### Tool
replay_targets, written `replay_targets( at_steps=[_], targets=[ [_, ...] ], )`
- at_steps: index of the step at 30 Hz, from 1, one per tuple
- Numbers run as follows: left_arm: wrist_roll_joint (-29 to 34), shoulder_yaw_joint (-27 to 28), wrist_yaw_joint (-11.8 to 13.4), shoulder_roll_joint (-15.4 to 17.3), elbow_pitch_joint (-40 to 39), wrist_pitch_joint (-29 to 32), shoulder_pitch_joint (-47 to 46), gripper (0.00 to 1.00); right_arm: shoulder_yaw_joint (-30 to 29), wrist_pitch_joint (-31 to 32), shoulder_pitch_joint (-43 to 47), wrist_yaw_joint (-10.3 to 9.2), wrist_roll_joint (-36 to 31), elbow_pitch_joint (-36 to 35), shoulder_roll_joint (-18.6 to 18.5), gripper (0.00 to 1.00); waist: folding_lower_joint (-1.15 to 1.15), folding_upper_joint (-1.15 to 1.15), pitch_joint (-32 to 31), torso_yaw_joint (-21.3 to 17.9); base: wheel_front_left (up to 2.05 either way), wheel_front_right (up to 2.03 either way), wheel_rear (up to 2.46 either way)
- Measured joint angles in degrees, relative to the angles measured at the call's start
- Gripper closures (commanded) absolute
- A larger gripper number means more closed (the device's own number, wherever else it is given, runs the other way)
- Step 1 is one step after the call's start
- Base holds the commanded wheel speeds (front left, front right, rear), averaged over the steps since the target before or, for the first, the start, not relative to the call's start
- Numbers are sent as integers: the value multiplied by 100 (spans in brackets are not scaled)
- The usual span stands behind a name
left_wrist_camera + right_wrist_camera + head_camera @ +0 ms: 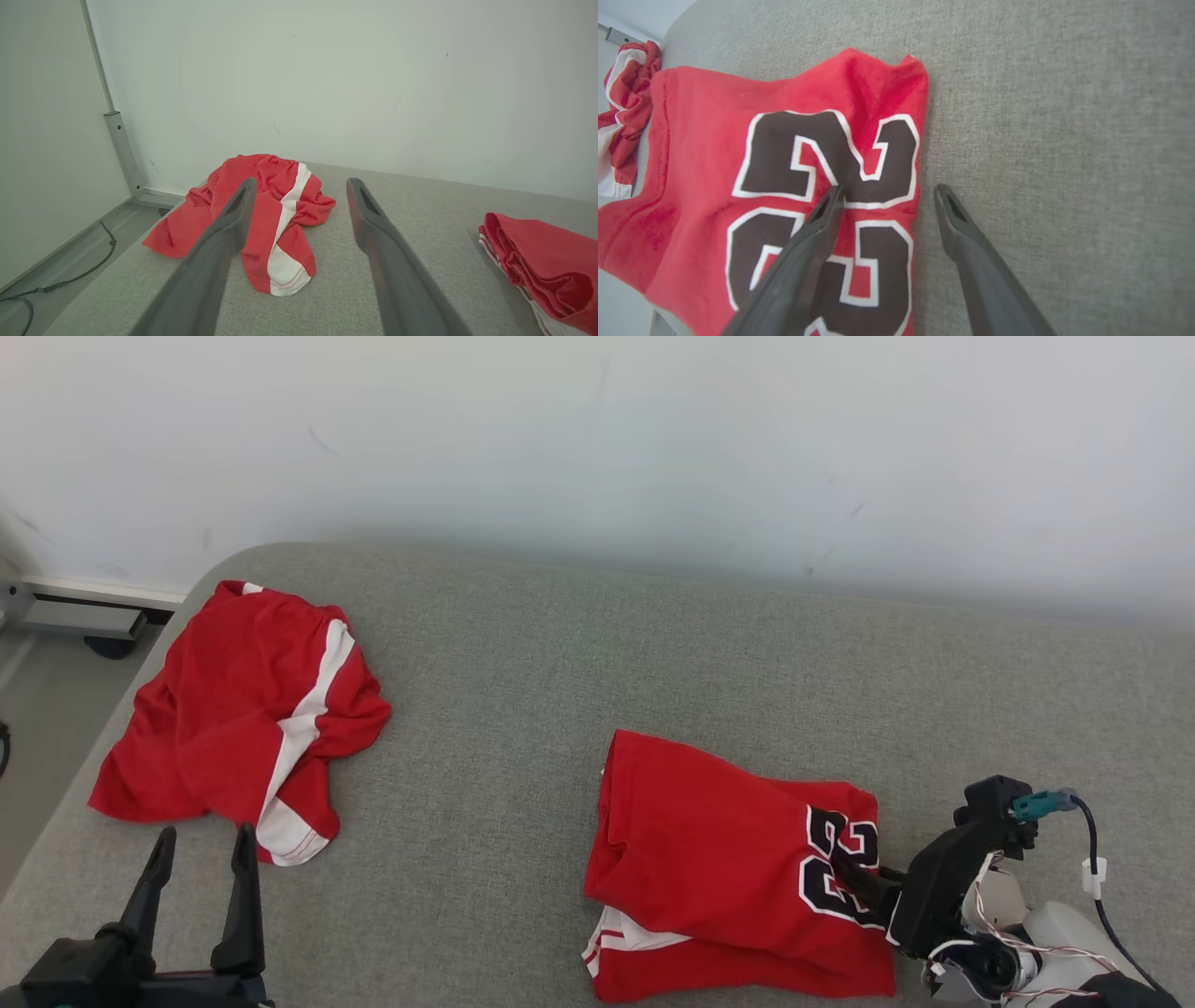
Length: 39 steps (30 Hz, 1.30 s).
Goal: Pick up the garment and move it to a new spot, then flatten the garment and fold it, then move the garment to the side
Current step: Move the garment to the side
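Head view: looking down on a grey cushion [560, 644] and finding the red numbered jersey [709, 859] lying folded near the front edge, toward the right end. Extending from the front right corner, forearm low and angled leftward, laying the dark fingers of the right gripper [845, 875] over the jersey's black number. Hovering at the front left corner, left gripper [205, 831] pointing toward a crumpled garment [243, 709] in red and white by the left edge, well apart from the jersey.

Left wrist view: holding jaws spread wide above the cushion, gripping nothing, aiming at the crumpled garment.

Right wrist view: standing fully spread and empty, straddling one edge of the jersey, one finger over the number print, the other over bare cushion. Being unable to tell whether touching the cloth.

Judging the fold as done and the move to the side as the step in hand. Calling next for lowering, closing on all stacked layers at that edge, then carrying them sideways without spilling the fold.
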Motion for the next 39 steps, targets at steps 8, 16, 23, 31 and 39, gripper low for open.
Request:
replay_targets(
  at_steps=[8, 16, 23, 31, 39],
  targets=[
    [-11, 11, -8, -15, 10, 0, -16, 0, 103, 252, -74, 1, 192, -23, -51, 100, 0, 0, 20, -5, 0, 0, 0],
    [-11, 73, -8, -42, -24, 0, -26, 0, 13, 145, -458, 2, 231, -68, -569, 100, 0, 0, 79, -43, 0, 0, 0],
    [3, 107, -12, -66, -111, 0, -80, 0, -234, 9, -1075, 2, 197, 260, -1020, 100, 0, 0, 285, -103, 0, 0, 0],
    [53, 149, -59, 7, -145, 0, -262, 0, -252, 9, -1641, 2, 38, 611, -1504, 100, 1, 1, 583, -154, 0, 0, 0],
    [101, 189, -102, 97, -299, 0, -452, 0, -286, 19, -2234, 2, -97, 849, -2085, 100, 1, 1, 954, -218, 0, 0, 0]
  ],
)
